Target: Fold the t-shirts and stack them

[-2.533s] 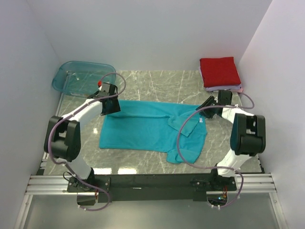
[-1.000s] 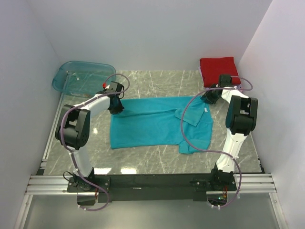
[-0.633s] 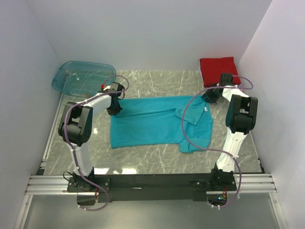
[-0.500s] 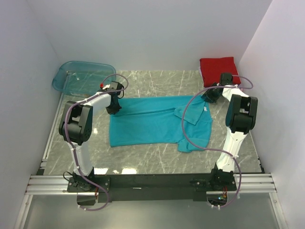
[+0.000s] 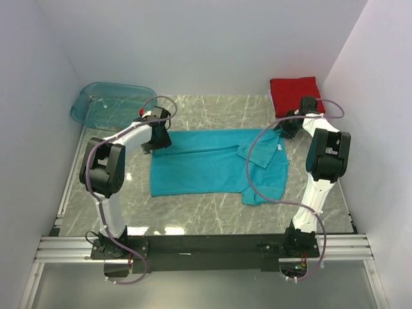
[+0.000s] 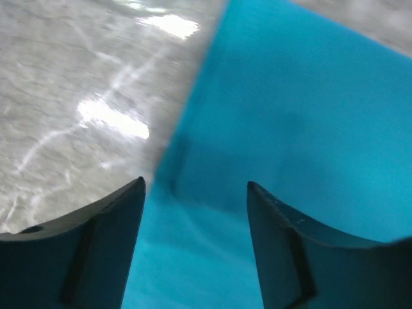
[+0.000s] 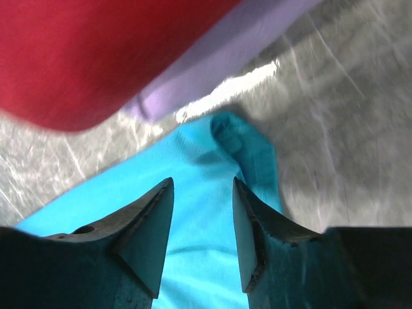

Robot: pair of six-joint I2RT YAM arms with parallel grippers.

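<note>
From above, the teal t-shirt (image 5: pixel 212 164) lies spread out flat in the middle of the marble table (image 5: pixel 212 109). The left pincer (image 5: pixel 154 138) is at its far left corner and the right pincer (image 5: pixel 288 125) is at its far right corner. A folded red t-shirt (image 5: pixel 296 95) sits in the far right corner of the table, and a see-through teal tub (image 5: pixel 106 103) sits in the far left one. The top view is too far away to show the fingers, but the wrist cameras show them well. In the left wrist camera the left pincer (image 6: pixel 195 187) is wide open and holds nothing. The edge of the shirt runs right under the gap, with bare table on the left side. In the right wrist camera the right pincer (image 7: pixel 203 183) is open a smaller way and holds nothing. Teal cloth lies under the gap, and a little bunched corner of it pokes out just past the tips. This view also shows a lilac t-shirt (image 7: pixel 225 51) under the red one (you can hardly see it from above). I cannot tell if any fingertip touches the cloth.
</note>
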